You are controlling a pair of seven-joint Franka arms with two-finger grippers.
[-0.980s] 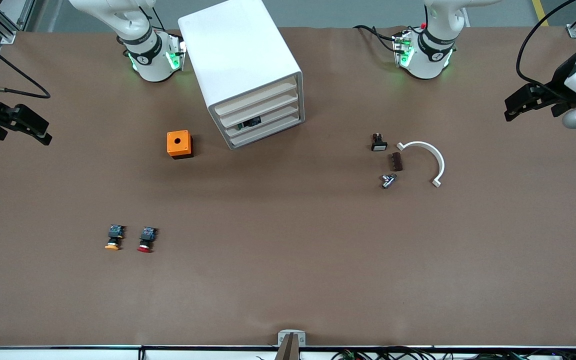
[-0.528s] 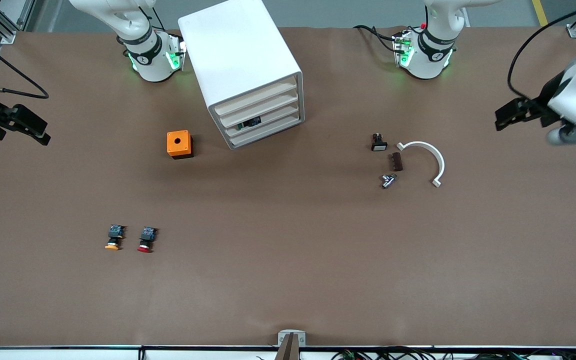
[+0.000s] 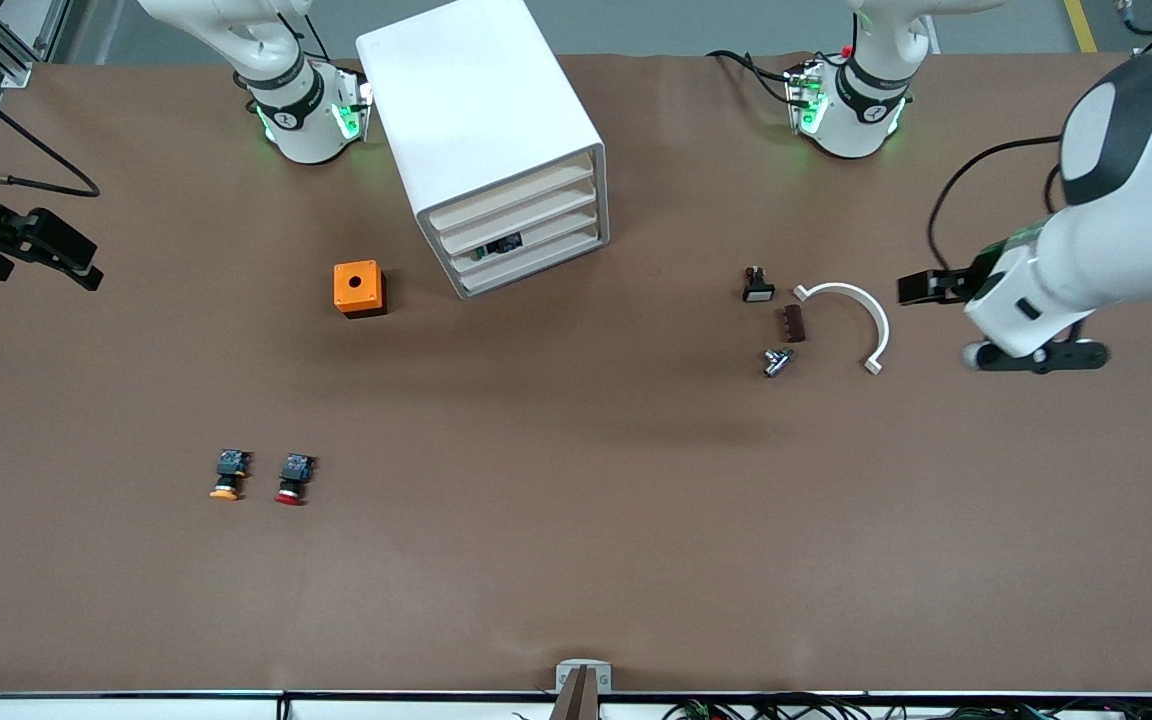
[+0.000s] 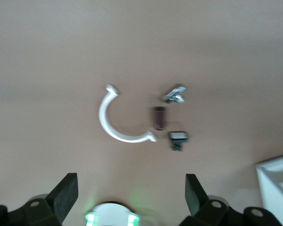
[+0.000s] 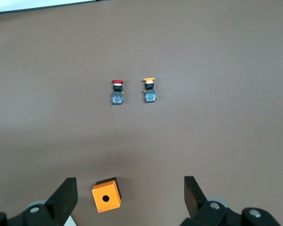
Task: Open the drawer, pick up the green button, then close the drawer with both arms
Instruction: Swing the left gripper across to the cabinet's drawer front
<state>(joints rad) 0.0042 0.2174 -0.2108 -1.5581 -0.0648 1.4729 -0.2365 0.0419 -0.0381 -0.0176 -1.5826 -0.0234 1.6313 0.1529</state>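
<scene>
The white cabinet (image 3: 481,120) stands near the right arm's base, with all four cream-fronted drawers (image 3: 524,228) pushed in. A small dark part with a green tint (image 3: 496,247) shows in the slot at the third drawer from the top; I cannot tell if it is the green button. My left gripper (image 3: 921,288) is open and empty over the table beside a white C-shaped ring (image 3: 861,315); its wrist view (image 4: 130,195) shows open jaws. My right gripper (image 3: 84,264) is open and empty over the right arm's end of the table (image 5: 128,195).
An orange box with a hole (image 3: 359,288) sits beside the cabinet. An orange-capped button (image 3: 227,475) and a red-capped button (image 3: 292,479) lie nearer the front camera. A small black switch (image 3: 757,285), a brown block (image 3: 793,323) and a metal part (image 3: 776,361) lie by the ring.
The left arm has swung in from the table's end toward the white ring and small parts, its gripper still open. The right gripper has barely moved.
</scene>
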